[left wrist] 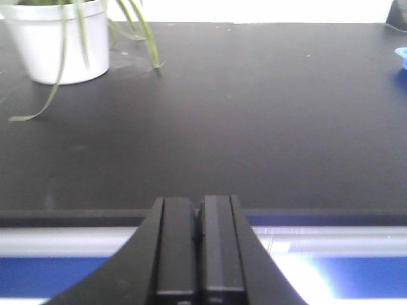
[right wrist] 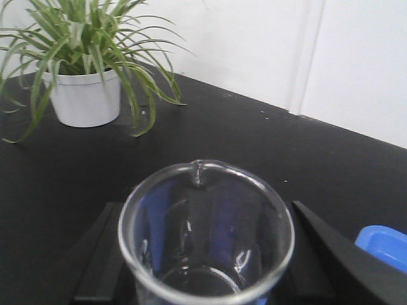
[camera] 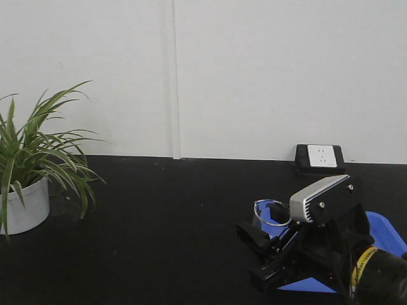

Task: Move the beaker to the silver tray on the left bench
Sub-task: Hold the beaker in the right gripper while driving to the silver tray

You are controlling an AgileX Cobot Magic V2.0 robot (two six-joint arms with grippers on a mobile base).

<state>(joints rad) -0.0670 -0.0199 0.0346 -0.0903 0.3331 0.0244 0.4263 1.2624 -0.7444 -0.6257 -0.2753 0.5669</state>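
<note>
Glass stands rim-up in our right gripper [right wrist: 203, 206] — we clasp the beaker [right wrist: 191, 244] on both sides; silver tray out of view, left gripper [left wrist: 198, 204] closed, empty.

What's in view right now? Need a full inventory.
beaker: 1, clear glass, between the right gripper's fingers
potted plant: 1, green leaves in a white pot, far left of the worktop
blue tray: 1, blue, right edge, partly hidden by the arm
socket box: 1, black with a white face, at the back against the wall
worktop: 1, matte black
silver tray: none seen
left gripper: 1, black, shut, empty
right gripper: 1, black, closed on the beaker
</note>
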